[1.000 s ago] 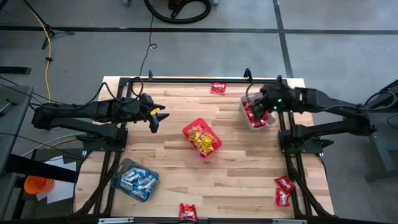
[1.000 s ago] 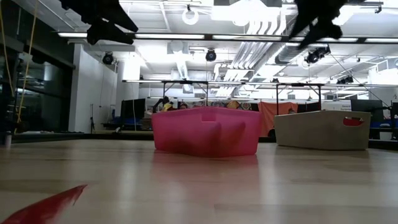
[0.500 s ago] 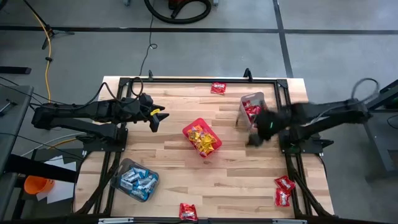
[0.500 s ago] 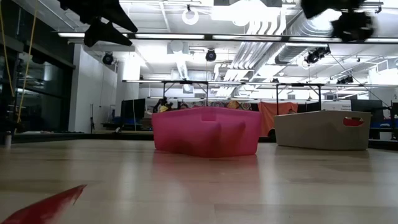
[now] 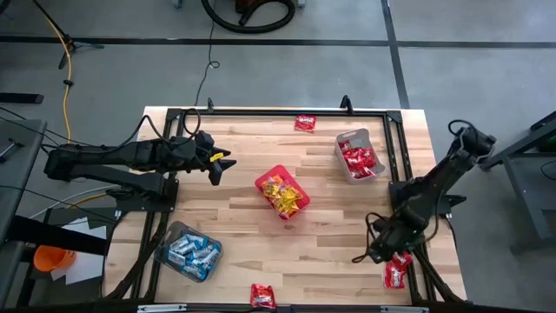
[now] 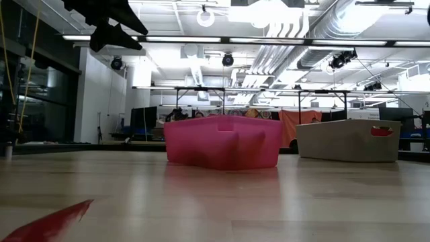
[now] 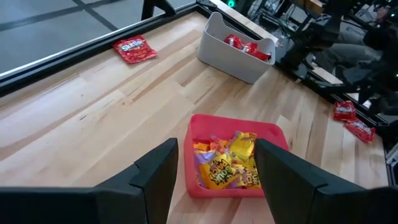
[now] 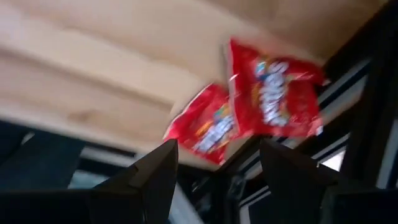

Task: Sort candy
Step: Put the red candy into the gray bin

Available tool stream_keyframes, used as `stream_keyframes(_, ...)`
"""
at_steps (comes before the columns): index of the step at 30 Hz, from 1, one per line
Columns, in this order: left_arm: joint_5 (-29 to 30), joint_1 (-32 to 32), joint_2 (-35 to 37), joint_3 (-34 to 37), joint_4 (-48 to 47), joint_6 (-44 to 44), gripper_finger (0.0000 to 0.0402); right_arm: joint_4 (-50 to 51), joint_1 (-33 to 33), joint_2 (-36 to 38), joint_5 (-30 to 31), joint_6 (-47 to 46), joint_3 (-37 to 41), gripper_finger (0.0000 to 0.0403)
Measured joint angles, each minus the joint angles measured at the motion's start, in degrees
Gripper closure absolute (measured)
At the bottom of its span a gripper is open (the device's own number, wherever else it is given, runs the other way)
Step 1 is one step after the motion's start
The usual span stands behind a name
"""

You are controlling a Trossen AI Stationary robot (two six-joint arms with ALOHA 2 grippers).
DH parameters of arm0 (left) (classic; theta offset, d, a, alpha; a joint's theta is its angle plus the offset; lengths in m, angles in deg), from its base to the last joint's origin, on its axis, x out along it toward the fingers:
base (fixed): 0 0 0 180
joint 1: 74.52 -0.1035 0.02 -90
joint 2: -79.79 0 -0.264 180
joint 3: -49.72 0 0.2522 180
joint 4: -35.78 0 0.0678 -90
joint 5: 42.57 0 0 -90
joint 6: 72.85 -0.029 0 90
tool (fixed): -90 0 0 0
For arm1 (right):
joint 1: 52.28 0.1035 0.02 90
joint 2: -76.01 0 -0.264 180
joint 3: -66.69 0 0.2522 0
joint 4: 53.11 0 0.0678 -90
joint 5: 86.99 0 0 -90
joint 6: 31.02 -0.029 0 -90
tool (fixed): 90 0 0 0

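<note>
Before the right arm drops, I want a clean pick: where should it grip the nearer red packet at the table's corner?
Come straight down with the right gripper and pinch the red packet across its short width: it lies flat, touching a second packet.

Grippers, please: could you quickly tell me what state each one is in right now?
Left gripper: open, empty, hovering near the red bin.
Right gripper: open, empty, over two red packets at the table's right edge.
</note>
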Motion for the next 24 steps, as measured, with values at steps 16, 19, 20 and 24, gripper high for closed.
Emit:
stream_keyframes(16,-0.02,0.0,0.0,-0.02,0.0,0.15,0.0202,3.37,0.22,-12.0,0.32,11.67,1.75,0.018)
stream_keyframes(19,-0.01,0.0,0.0,-0.02,0.0,0.13,0.0202,3.17,0.22,-13.79,0.06,13.41,1.75,0.0182)
stream_keyframes(20,-0.01,0.0,0.0,-0.02,0.0,0.13,0.0202,3.08,0.22,-14.24,-0.06,14.18,1.75,0.0185)
stream_keyframes(24,-0.03,0.0,0.0,-0.02,0.0,0.11,0.0202,3.08,0.22,-15.1,-1.02,16.63,1.75,0.0229)
